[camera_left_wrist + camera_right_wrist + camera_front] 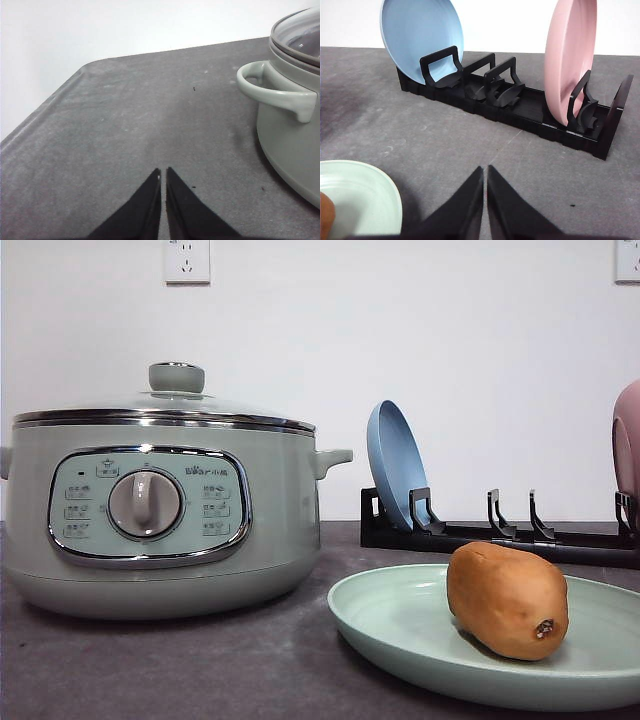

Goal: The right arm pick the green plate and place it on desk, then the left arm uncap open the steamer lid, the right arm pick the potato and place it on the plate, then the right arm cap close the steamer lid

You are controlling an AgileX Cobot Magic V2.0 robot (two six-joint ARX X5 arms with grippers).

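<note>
Black jaws pressed together with only a hairline slit between them: that's the left gripper (pixel 163 172), low in the middle of its wrist view, holding nothing, poised over bare desk (pixel 125 130). Off to the right edge of that frame sits the pale green steamer (pixel 292 135), one loop handle (pixel 275 90) sticking out toward the open tabletop.

Over to the right gripper (pixel 485 171), and it's the same story: jaws closed tip to tip, empty, at the bottom centre of its view. Just beside it, in the lower left corner, lies the green plate (pixel 365 195), with a sliver of the potato (pixel 326 215) at the very edge. Beyond, a black rack (pixel 520 107) runs across the frame, a blue plate (pixel 420 35) standing in its left end, a pink plate (pixel 567 55) upright near the right.

Front view now: steamer on the left, the steamer lid (pixel 165 405) seated flat on its rim, knob up. Lower right, the green plate lies on the desk with the potato resting on it, dark spot facing the camera. No arm shows in this view.
</note>
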